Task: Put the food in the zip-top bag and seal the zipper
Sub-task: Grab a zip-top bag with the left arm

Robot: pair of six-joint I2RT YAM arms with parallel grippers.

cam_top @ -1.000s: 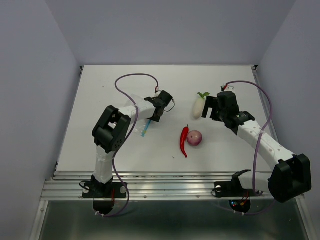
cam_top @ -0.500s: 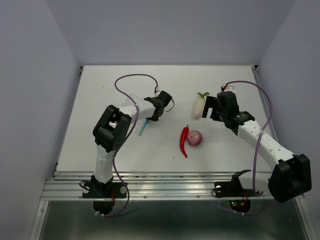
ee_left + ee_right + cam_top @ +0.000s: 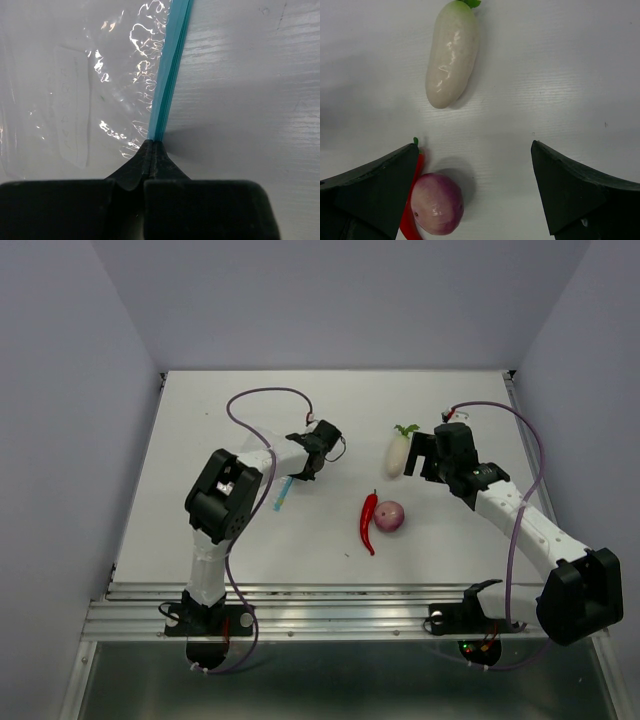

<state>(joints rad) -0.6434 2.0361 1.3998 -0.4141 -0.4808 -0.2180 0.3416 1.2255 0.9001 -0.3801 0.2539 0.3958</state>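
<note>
bag [image 3: 75, 75]: crinkled clear film on your surface [image 3: 250, 75], 9 o'clock from the onion [image 3: 439, 202].
zipper [image 3: 172, 70]: straight blue strip; your left gripper [image 3: 151, 150] pinches its end.
right gripper [image 3: 474, 147]: spread wide, holding nothing.
radish [image 3: 451, 55]: smooth, white, 12 o'clock from the round onion; chili [image 3: 367, 525] just beside it at 9; all outside the bag.

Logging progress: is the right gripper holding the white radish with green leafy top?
No, the right gripper is open and the white radish lies on the table beyond its fingers.
</note>
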